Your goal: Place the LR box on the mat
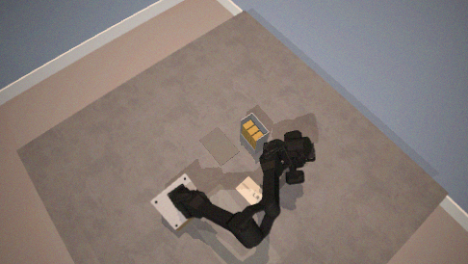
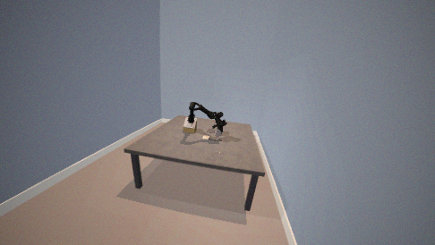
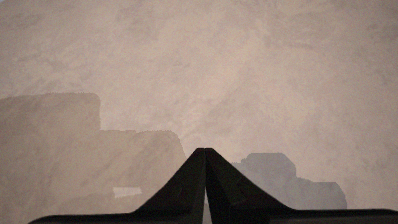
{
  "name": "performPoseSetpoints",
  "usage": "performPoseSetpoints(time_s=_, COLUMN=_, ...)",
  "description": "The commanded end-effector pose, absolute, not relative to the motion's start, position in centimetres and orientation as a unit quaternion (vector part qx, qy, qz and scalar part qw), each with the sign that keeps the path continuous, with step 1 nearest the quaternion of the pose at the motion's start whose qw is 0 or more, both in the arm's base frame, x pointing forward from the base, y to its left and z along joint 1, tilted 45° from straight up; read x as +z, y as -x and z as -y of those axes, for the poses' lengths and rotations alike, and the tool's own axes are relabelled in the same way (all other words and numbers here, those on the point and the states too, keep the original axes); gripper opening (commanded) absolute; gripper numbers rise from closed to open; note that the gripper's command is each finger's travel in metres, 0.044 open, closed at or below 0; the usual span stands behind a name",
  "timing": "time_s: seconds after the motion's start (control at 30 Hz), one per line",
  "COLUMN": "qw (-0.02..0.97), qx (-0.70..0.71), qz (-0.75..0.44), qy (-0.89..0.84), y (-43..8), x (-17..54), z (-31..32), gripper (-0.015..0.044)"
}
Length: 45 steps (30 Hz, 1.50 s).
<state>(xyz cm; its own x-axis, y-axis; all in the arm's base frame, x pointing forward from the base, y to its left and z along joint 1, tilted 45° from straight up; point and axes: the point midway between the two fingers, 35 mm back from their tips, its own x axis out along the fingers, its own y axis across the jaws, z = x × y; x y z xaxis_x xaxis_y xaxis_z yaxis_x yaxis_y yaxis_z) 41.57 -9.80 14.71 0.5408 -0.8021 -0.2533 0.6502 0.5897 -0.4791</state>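
Tool [image 1: 302,150] [image 2: 220,130] [image 3: 204,155] pressed together, empty, right of centre; bin [image 1: 254,145] kept three boxes [image 1: 252,129] upright, likely for picking.

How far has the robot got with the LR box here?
Done: nothing visible; all three orange boxes stand in the bin, none on the grey mat. A cream card reads LR.
In hand: nothing; the gripper is shut on air.
Left: finding the LR box (no box's code is readable), laying it print-up on the mat, and withdrawing.
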Motion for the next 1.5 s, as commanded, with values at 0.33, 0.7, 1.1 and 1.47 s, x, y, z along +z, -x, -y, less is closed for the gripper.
performPoseSetpoints(time_s=0.33, qw=0.879, qx=-0.307, qz=-0.277, qy=0.237, y=-39.4, x=10.7, z=1.8, gripper=0.0)
performPoseSetpoints(time_s=0.7, qw=0.879, qx=-0.218, qz=-0.304, qy=0.296, y=-36.4, x=7.8, z=-3.5, gripper=0.0)
performPoseSetpoints(time_s=1.1, qw=0.87, qx=-0.15, qz=-0.319, qy=0.345, y=-33.5, x=5.7, z=-6.8, gripper=0.0)
performPoseSetpoints(time_s=1.47, qw=0.87, qx=-0.15, qz=-0.32, qy=0.344, y=-33.9, x=2.8, z=-4.2, gripper=0.0)
